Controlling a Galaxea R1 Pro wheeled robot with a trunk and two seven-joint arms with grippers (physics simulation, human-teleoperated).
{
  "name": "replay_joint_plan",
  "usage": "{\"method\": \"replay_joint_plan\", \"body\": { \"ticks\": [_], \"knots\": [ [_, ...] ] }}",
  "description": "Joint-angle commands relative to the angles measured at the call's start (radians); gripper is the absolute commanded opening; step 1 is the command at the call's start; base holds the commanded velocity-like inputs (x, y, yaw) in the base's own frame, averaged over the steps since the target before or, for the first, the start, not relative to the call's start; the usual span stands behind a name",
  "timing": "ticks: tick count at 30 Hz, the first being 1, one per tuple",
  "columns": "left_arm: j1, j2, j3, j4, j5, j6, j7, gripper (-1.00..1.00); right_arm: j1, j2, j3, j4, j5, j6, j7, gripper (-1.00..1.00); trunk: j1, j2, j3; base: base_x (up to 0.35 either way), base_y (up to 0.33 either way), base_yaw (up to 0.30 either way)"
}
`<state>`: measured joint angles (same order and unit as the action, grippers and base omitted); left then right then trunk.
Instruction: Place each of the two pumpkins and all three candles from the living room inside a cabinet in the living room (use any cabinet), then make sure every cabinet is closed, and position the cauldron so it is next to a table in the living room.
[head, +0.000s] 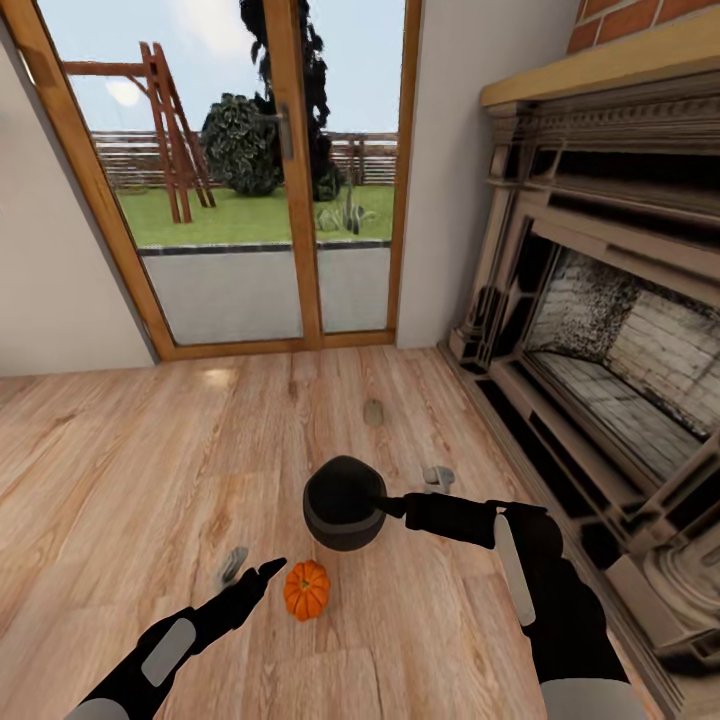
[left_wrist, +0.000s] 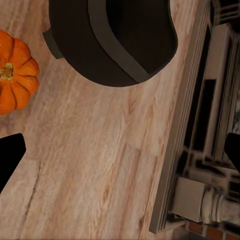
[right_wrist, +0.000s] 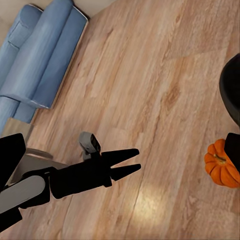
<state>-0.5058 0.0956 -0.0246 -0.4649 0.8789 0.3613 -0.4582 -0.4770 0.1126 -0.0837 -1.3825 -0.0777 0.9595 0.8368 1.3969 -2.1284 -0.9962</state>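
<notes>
Right tool (head: 385, 505) is open beside the cauldron (head: 343, 503), which stands on the wood floor (head: 150, 480) near the fireplace (head: 600, 330). Left tool (head: 272, 570) (fingers wide open, gripping nothing) hovers just beside the pumpkin (head: 306, 590) on the floor.

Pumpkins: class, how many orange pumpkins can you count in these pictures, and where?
1. The pumpkin sits on the wooden floor, beside the left gripper and near the black cauldron. Another may be out of view.
</notes>
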Motion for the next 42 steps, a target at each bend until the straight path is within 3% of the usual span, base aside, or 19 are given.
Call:
{"method": "replay_joint_plan", "body": {
  "ticks": [1,42],
  "knots": [
    [0.0,0.001,-0.002,0.0,0.011,0.007,-0.001,1.0,-0.001,0.001,-0.002,0.0,-0.007,0.008,-0.001,1.0,0.004,-0.008,-0.004,0.0,0.0,0.0],
    [0.0,0.0,0.003,0.0,0.011,0.007,-0.001,1.0,-0.001,0.001,-0.002,0.006,-0.007,0.01,-0.002,1.0,0.161,-0.295,-0.132,0.0,0.0,0.0]
  ]
}}
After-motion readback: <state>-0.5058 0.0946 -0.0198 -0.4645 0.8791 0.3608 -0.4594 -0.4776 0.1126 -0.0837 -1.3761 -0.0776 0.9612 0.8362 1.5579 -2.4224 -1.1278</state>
